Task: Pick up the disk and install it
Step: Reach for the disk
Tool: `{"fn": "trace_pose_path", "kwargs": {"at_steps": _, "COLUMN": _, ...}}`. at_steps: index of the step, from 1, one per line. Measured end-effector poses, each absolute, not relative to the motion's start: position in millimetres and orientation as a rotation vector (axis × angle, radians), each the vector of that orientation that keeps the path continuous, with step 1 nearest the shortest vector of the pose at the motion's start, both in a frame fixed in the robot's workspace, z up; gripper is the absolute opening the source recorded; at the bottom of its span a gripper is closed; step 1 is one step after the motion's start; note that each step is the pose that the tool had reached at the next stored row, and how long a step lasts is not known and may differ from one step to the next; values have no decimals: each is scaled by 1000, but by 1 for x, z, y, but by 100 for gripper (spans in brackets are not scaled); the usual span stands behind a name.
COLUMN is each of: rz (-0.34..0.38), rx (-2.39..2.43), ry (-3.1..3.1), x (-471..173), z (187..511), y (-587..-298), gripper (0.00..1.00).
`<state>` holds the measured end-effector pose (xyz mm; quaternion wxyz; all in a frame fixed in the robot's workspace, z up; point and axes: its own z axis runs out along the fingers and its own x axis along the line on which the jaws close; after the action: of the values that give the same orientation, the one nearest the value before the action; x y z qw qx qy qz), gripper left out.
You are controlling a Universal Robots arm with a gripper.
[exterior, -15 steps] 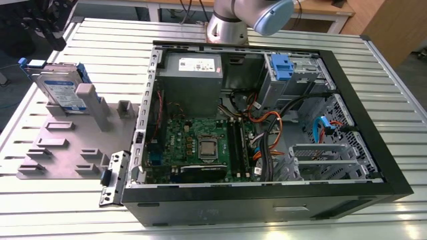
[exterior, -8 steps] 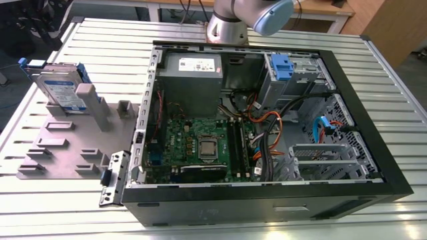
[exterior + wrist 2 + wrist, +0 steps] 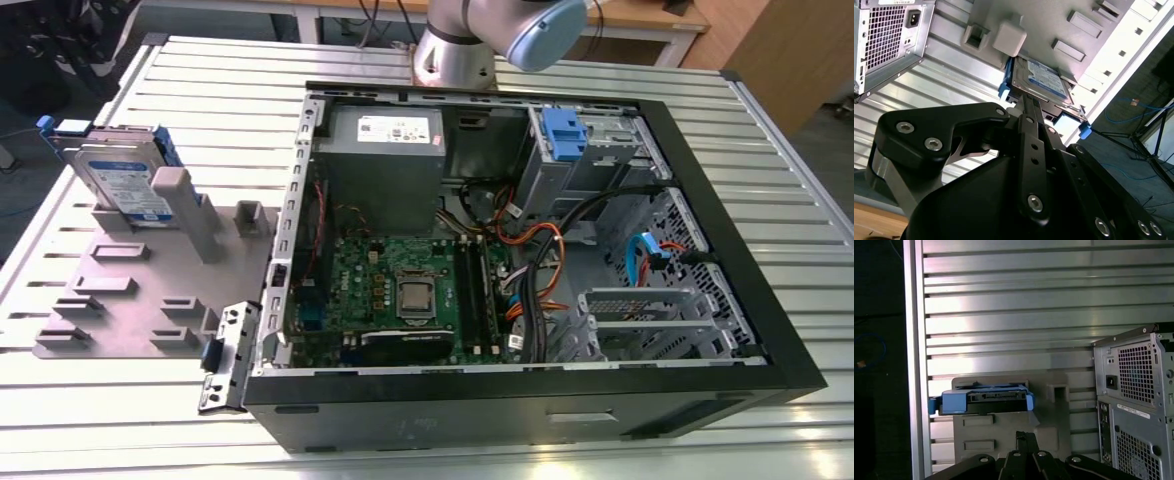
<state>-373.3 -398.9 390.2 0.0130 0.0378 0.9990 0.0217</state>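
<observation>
While disk point(image 3: 127, 180) stands on edge in grey holder point(image 3: 120, 300) on bench point(image 3: 200, 70), beside case point(image 3: 534, 420) | gripper point(image 3: 1025, 436) faces it, well apart, jaws closed, empty | risk: approaching closed, jaws would likely strike disk's edge and tip it.

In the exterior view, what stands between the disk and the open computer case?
In the exterior view, a tall grey post stands beside the disk and a shorter grey post nearer the computer case, both on the fixture plate.

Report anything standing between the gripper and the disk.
Nothing visible does: in the first wrist view the gripper points toward the disk, with only open space between them.
</observation>
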Motion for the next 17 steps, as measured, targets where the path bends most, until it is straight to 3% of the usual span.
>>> {"fn": "trace_pose_path", "kwargs": {"at_steps": 17, "rz": 68, "rx": 118, "ry": 3113, "x": -377, "z": 385, "y": -399, "gripper": 11}}
